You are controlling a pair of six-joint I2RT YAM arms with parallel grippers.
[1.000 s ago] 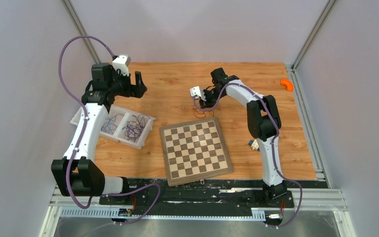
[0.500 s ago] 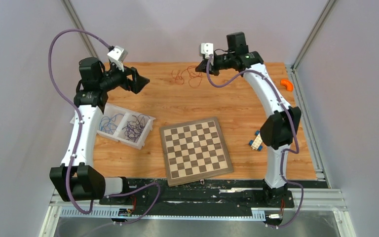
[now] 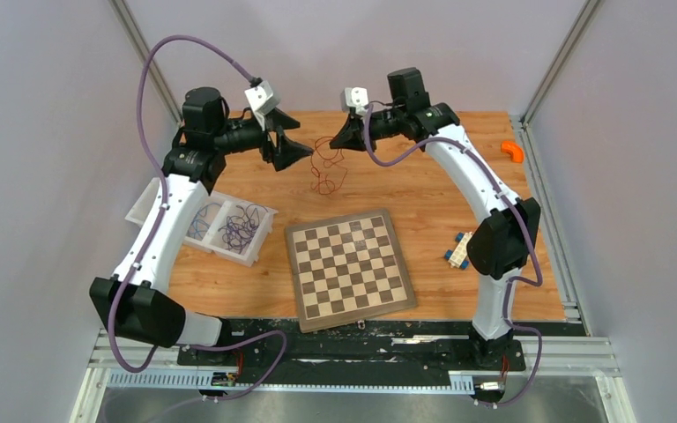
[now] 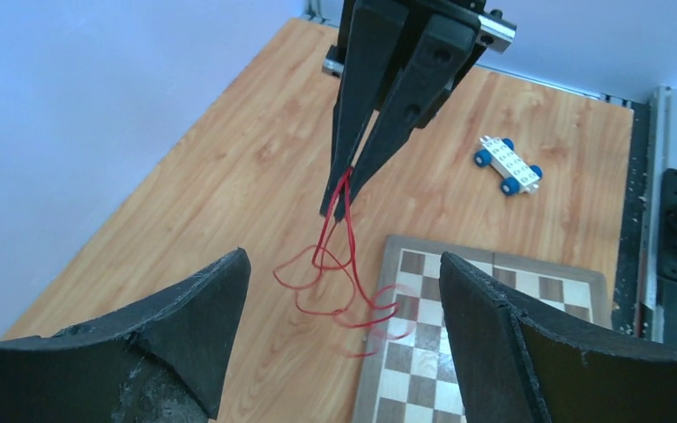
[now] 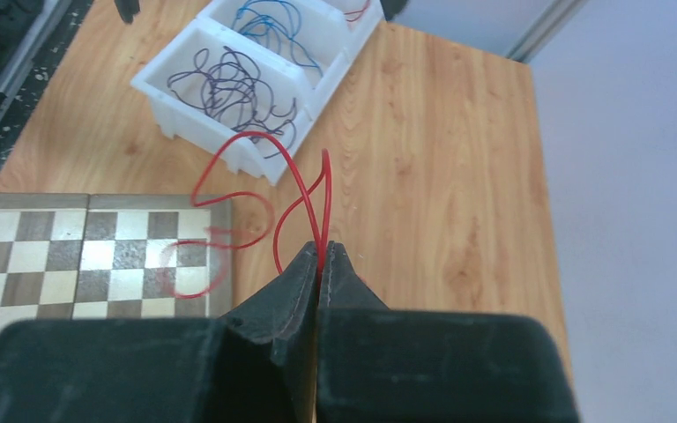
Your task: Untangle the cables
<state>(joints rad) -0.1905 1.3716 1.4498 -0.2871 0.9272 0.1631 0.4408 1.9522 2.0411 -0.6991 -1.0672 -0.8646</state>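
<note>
- Seen from above, the left arm has swung inward since a moment ago. The left gripper (image 3: 293, 152), jaws spread, now faces the right gripper (image 3: 335, 139), which lifts the red cables (image 3: 322, 169) off the table (image 3: 405, 189) — likely so the loops hang free.
- Left wrist: the red loops dangle ahead of its wide-open jaws, not yet grasped.
- Right wrist: its jaws are pinched tight on the red strands. The purple wires (image 5: 229, 88) and blue wires (image 5: 269, 22) lie sorted in the white tray (image 5: 196, 132).

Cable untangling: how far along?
Done: purple cables and blue cables lie in separate bin compartments. In hand: right gripper, jaws shut on the red cables hanging over the table; left gripper open, facing them. Left: pull the reds apart, bin them.
</note>
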